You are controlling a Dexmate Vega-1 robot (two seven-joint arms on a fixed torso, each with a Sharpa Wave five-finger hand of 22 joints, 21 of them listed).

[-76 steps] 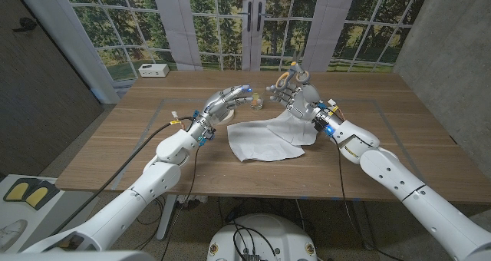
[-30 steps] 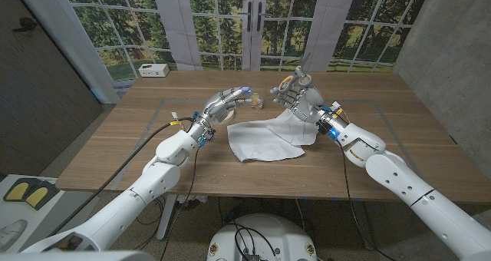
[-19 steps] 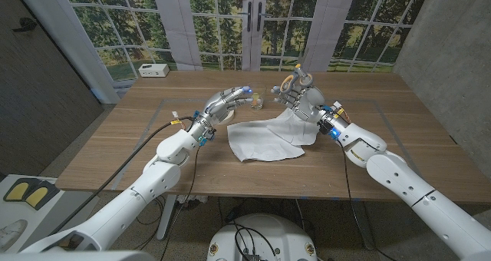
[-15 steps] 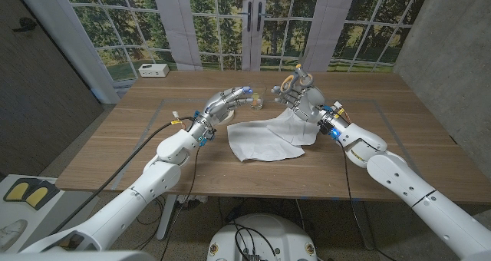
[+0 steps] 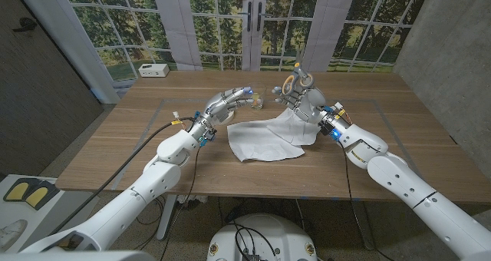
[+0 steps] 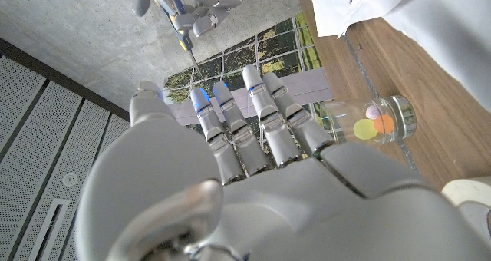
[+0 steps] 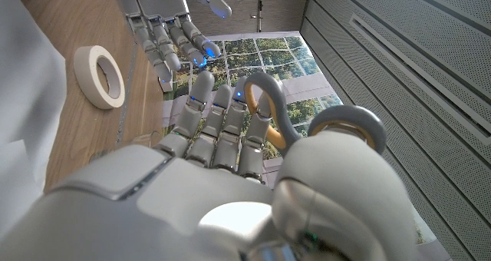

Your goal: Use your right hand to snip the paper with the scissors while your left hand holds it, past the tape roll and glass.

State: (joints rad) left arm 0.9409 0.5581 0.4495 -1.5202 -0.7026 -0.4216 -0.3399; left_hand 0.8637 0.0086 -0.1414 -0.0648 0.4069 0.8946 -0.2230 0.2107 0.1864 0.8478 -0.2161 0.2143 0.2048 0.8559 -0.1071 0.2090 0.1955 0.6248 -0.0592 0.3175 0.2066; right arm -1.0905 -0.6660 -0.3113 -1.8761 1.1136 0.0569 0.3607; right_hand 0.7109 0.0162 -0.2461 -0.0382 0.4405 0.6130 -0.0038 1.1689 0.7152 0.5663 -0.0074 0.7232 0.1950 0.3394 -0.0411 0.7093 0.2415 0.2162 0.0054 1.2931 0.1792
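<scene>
A white paper [image 5: 265,140] lies crumpled on the table, its right part rising toward my right hand [image 5: 305,100]. That hand grips scissors [image 5: 290,81] with orange-and-grey loops [image 7: 265,107], blades pointing up and away [image 6: 189,52]. My left hand [image 5: 227,103] hovers left of the paper with fingers stretched out, holding nothing and clear of the sheet. A small glass [image 5: 258,101] with coloured balls inside [image 6: 370,123] stands just past its fingertips. The tape roll [image 7: 100,77] lies on the wood beside the paper [image 7: 23,92], under my left hand [image 7: 170,27].
A white box [image 5: 153,70] sits at the table's far left corner. Windows and a double door stand behind the table [image 5: 138,150]. Bare wood shows to the left and right of the arms.
My right hand has stayed almost still with the scissors. My left hand has kept its place by the glass. The paper has not moved.
</scene>
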